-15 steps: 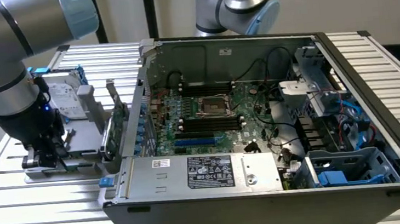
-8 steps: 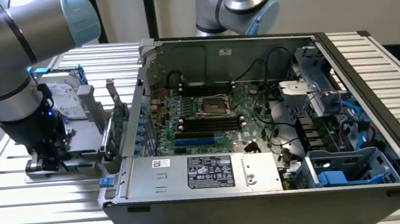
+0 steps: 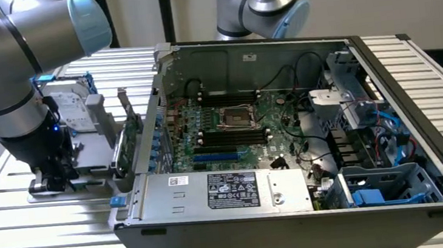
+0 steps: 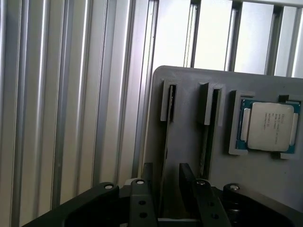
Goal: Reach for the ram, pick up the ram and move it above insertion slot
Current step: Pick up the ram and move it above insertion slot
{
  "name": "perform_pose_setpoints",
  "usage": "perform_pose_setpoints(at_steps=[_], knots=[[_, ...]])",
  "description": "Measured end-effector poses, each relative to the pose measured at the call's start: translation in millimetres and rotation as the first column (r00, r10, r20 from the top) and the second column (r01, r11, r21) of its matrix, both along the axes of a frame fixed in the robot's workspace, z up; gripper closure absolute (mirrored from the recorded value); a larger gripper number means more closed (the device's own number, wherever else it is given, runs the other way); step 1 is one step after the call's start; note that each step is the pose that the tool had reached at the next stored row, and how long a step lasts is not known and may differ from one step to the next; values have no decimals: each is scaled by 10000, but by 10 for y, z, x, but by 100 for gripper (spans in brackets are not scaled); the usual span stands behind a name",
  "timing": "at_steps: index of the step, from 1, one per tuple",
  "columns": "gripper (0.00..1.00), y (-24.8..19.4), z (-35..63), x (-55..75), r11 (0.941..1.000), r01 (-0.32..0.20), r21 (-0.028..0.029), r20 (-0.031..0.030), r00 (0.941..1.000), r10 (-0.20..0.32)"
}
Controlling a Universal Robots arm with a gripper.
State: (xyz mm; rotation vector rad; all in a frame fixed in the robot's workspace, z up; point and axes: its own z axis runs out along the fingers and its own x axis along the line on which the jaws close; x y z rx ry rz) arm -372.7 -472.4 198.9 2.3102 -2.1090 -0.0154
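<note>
1. The robot arm's grey, black-sleeved wrist (image 3: 31, 130) points straight down at the exterior view's left. It is over a flat grey plastic fixture plate (image 3: 88, 173) that lies on the ribbed aluminium bench (image 3: 54, 237).
2. The jaws stand part open and hold nothing. In the wrist view their two black fingers (image 4: 142, 198) sit on either side of a thin stick standing on edge.
3. That stick is the ram (image 4: 170, 104), a long, narrow board seen edge-on. It is seated in an upright grey slot of the fixture plate, and its near end runs into the gap between the fingers.
4. A second thin stick (image 4: 213, 113) stands in the neighbouring slot, just beside the first and outside the fingers.
5. Further along the plate, a square silver-lidded processor chip on a green-blue board (image 4: 271, 125) lies flat in its own recess.
6. On the same fixture, a larger green expansion card (image 3: 131, 139) stands upright between the arm and the case. A silver boxy hard drive (image 3: 70, 111) sits behind the arm.
7. The open dark-grey computer case (image 3: 296, 226) lies well apart from the ram, and its metal side wall (image 3: 153, 127) rises between the fixture and the green motherboard (image 3: 238, 128).
8. The black memory slots (image 3: 231, 138) lie beside the processor socket. Black cables cross the board nearby, and a silver labelled power-supply box (image 3: 220, 191) lies along the near edge.
</note>
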Motion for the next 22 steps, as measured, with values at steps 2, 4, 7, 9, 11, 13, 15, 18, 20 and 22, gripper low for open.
perform_pose_setpoints(at_steps=[2, 4, 7, 9, 11, 13, 15, 18, 20, 22], knots=[[64, -3, -11, -1, 10000, 0, -1, -4, 10000, 0], [64, -5, -20, -2, 10000, 0, -2, -10, 10000, 0], [72, -5, -28, -1, 10000, 0, -3, -15, 10000, 0], [78, -5, -33, -1, 10000, 0, -5, -18, 10000, 0], [86, -5, -36, -1, 10000, 0, -2, -26, 10000, 0], [86, -5, -37, -1, 10000, 0, -2, -38, 10000, 0], [86, -5, -37, -1, 10000, 9, -1, -57, 10000, -9], [86, -5, -38, 0, 10000, 66, -1, -78, 9999, -66], [86, -5, -38, 1, 10000, 90, -1, -84, 9999, -90], [86, -5, -38, 1, 10000, 92, -1, -84, 9999, -92]])
